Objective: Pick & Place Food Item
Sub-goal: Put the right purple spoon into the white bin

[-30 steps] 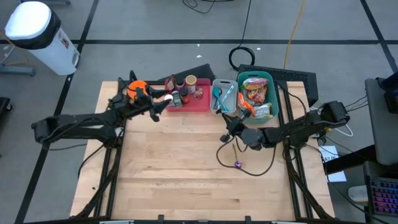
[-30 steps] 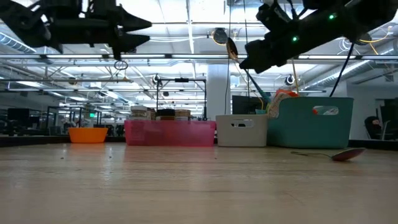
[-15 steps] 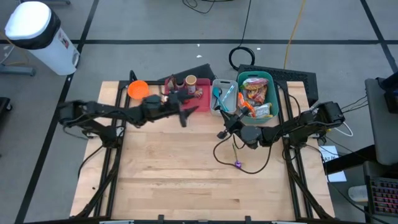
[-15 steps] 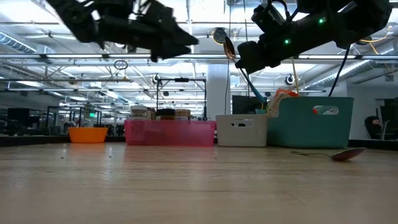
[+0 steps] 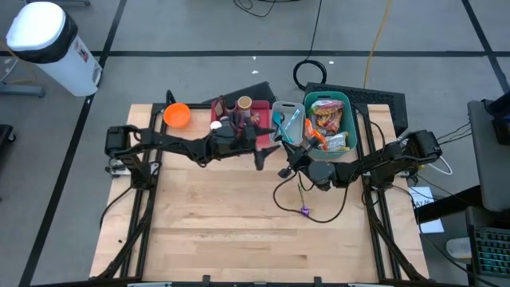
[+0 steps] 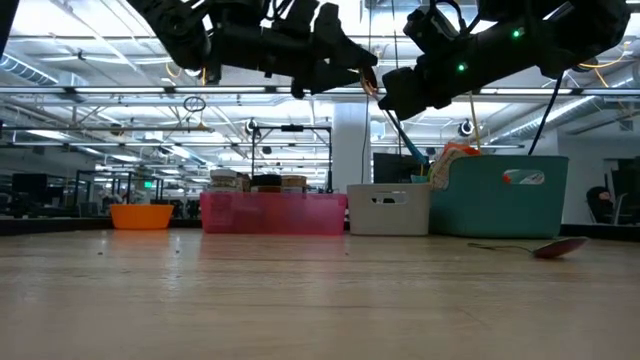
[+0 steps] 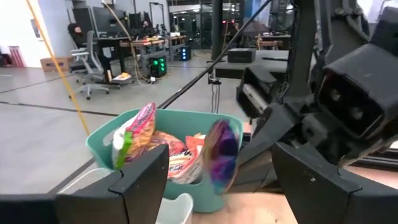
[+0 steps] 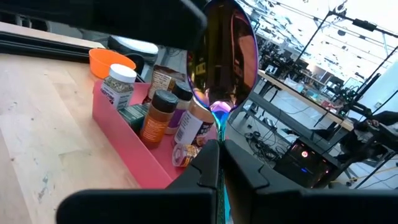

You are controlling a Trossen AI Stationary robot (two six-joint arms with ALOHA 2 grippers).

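From overhead I see my left claw (image 5: 267,153) spread wide, empty, above the wooden bench (image 5: 239,223) just beside my right claw (image 5: 288,171). Its wrist camera shows what overhead hides: an iridescent metal spoon (image 7: 221,154) upright between its fingers, with the teal plastic bin of snack packets (image 7: 161,146) beyond. The right wrist view shows the right claw (image 8: 219,163) clamped on that spoon's neck, with the pink tray of spice jars (image 8: 134,146) past it.
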